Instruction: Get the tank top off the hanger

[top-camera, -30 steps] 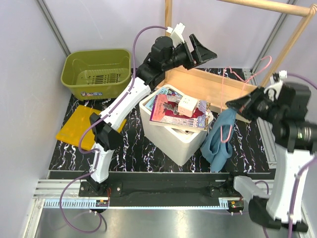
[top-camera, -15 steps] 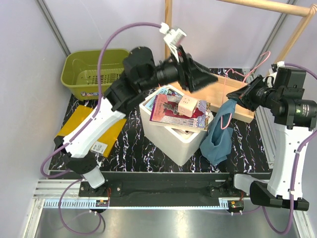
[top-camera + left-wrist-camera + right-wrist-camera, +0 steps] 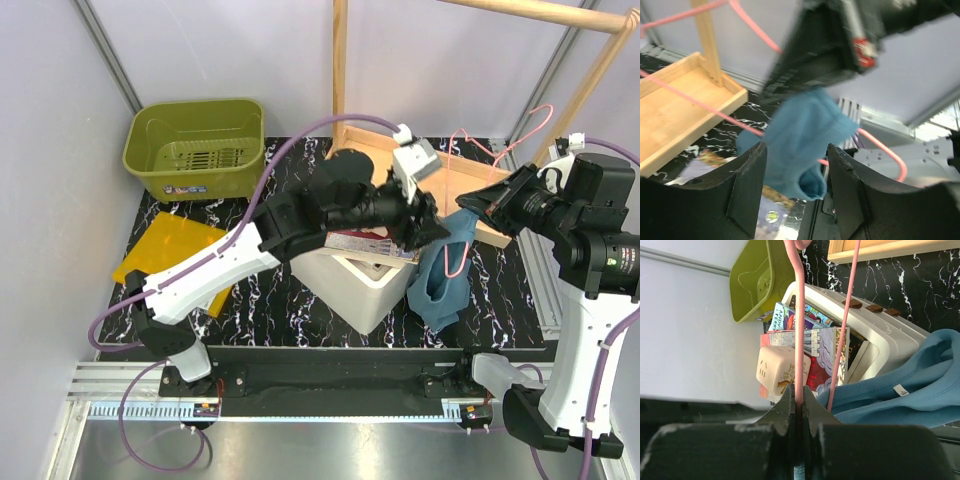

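Partly done. Still need to pull the tank top (image 3: 440, 278) off the hanger (image 3: 799, 315) (one side already bare). Gripping the pink wire tight in the right jaws; left jaws spread open either side of the cloth, not pinching. Hangs beside the white box (image 3: 350, 287), long axis roughly vertical, loose end toward the surface.

White arms (image 3: 215, 262) with black joints (image 3: 345, 195), purple cables (image 3: 345, 119), matte black left tool (image 3: 796, 190).
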